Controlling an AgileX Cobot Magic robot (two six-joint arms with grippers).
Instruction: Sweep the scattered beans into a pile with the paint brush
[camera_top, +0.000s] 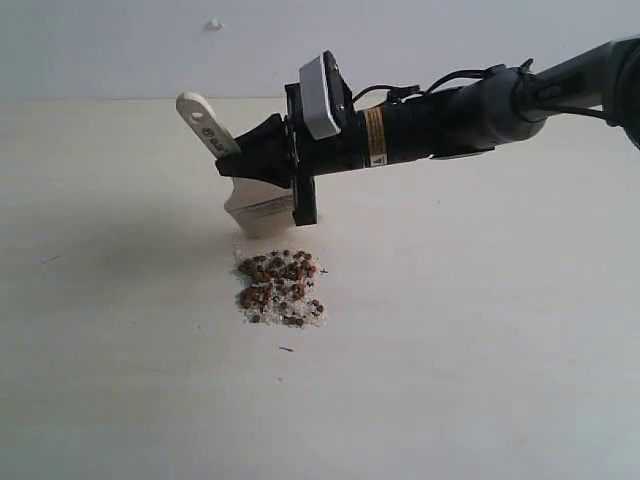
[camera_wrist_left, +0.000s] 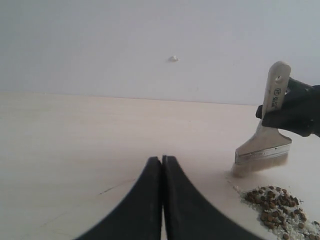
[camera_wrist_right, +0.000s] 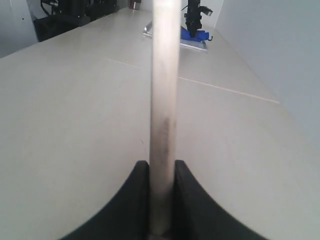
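Tabletop (camera_top: 480, 380): right claw (camera_top: 250, 160) clamps paint brush (camera_top: 256, 205), bristles down, handle up; left claw (camera_wrist_left: 162, 165) together.

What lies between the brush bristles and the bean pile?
Only a narrow strip of bare table; in the exterior view the brush bristles end just short of the beans.

Left gripper (camera_wrist_left: 162, 161), jaws pressed together, over the table (camera_wrist_left: 75, 130); paint brush (camera_wrist_left: 263, 147) upright in the right gripper (camera_wrist_left: 287, 113), bristles near the heaped beans (camera_wrist_left: 277, 202).

Matt table (camera_top: 480, 350), seemingly wooden paint brush (camera_top: 255, 202)
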